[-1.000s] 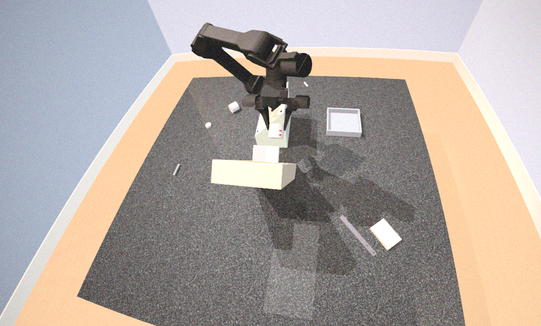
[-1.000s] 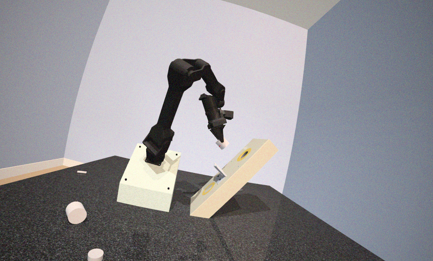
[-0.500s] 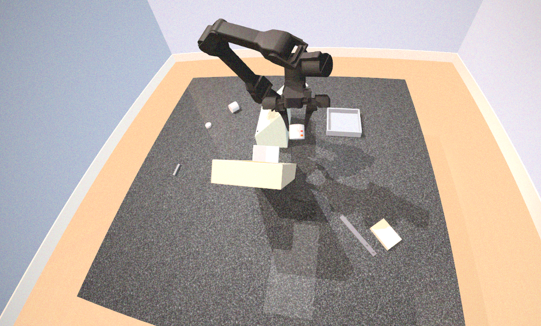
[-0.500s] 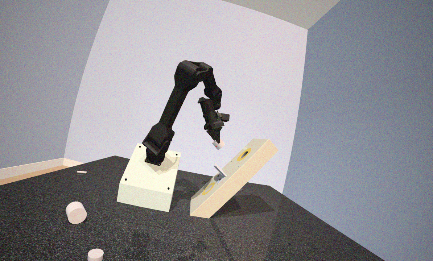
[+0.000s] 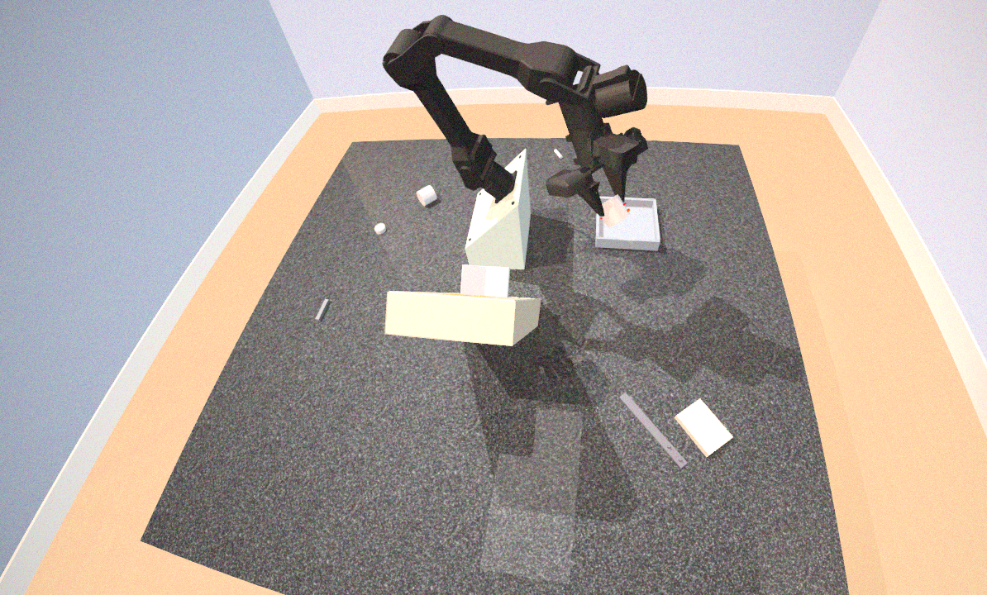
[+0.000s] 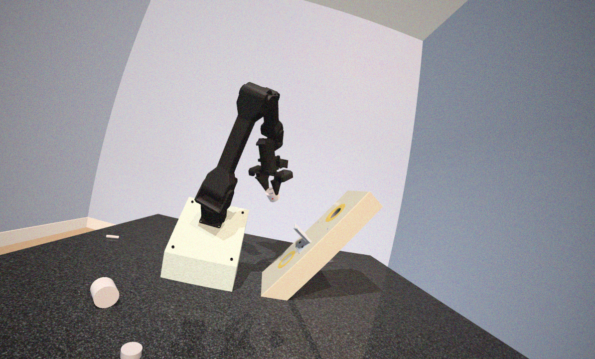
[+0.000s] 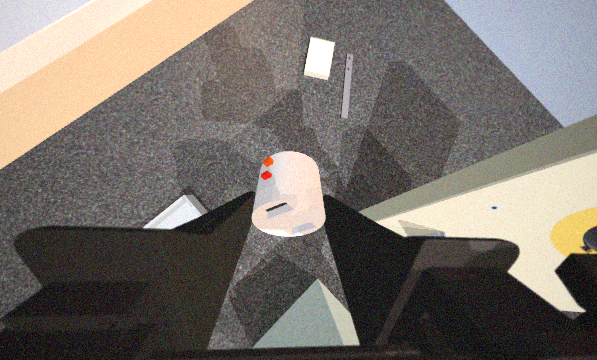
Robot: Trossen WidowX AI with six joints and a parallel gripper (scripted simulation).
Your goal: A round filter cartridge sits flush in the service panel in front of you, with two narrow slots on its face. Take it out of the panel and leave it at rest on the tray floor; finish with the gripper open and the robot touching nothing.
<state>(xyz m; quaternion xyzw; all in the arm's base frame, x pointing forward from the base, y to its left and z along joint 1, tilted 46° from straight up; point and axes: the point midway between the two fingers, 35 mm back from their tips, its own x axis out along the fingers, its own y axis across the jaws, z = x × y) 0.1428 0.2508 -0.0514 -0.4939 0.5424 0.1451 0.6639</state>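
Black parallel-jaw gripper [image 5: 613, 209] [image 6: 271, 191] [image 7: 289, 199] standing about half open, clamping round white filter cartridge with two red-orange marks [image 5: 614, 211] [image 6: 271, 195] [image 7: 290, 192]. Cartridge hanging in air, out of slanted cream service panel [image 5: 449, 318] [image 6: 331, 248] [image 7: 478, 185], its slotted face showing in wrist view. Shallow pale-grey square tray [image 5: 627, 244] [image 7: 175, 212] sitting on dark speckled mat [image 5: 334, 414] [image 6: 192, 325] [image 7: 143, 125]. White rectangular block [image 5: 703, 426] [image 7: 319, 58] lying near flat grey bar [image 5: 652, 430] [image 7: 347, 86].
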